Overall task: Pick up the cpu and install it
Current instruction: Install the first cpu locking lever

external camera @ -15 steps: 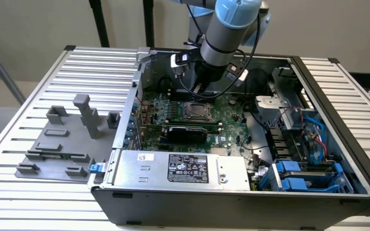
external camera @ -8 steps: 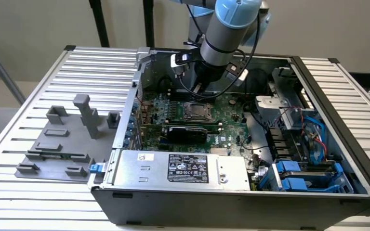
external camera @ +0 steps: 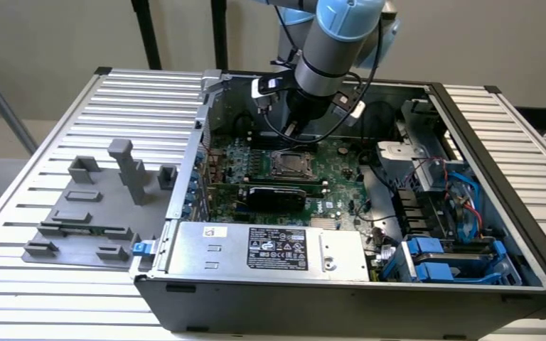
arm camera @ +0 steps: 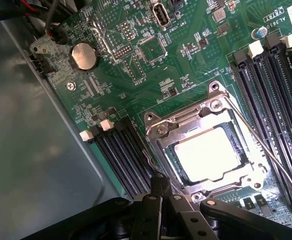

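the cpu [arm camera: 210, 152], a flat square chip with a pale, glossy metal top, lies seated in the black socket [arm camera: 206, 150] inside its shiny steel frame on the green motherboard [arm camera: 135, 65]. it sits just beyond the tips of the gripper [arm camera: 161, 192], apart from them. the black jaws are pressed together and hold nothing. in the exterior view the arm [external camera: 335, 50] reaches down into the open computer case [external camera: 500, 185], with grey plastic fixture blocks [external camera: 102, 206] on the ribbed table at the exterior view's left.
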You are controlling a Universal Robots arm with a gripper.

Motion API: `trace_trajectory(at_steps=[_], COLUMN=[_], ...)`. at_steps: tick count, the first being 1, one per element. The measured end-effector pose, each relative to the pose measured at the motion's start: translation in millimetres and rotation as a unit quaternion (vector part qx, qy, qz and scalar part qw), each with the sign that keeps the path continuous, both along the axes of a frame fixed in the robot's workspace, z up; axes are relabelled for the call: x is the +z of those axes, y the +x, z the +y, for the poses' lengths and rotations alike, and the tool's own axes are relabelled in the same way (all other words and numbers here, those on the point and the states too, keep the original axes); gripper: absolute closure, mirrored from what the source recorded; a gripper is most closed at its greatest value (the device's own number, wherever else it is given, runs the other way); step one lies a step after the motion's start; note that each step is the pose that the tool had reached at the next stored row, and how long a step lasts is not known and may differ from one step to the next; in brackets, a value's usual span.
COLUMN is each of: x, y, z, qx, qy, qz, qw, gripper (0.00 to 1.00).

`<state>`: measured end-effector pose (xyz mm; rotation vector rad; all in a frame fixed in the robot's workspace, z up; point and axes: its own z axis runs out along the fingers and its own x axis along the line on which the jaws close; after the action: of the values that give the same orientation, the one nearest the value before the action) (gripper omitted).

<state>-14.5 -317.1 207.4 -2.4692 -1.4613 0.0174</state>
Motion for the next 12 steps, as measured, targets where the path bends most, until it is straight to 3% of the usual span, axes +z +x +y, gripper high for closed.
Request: trace_trajectory(at_steps=[12], x=[-4.3], y=[5.3], z=[-0.6], qx=[0.000], qy=[0.0001], qz=[-0.0009], qw=[1.0000], gripper=[0.89])
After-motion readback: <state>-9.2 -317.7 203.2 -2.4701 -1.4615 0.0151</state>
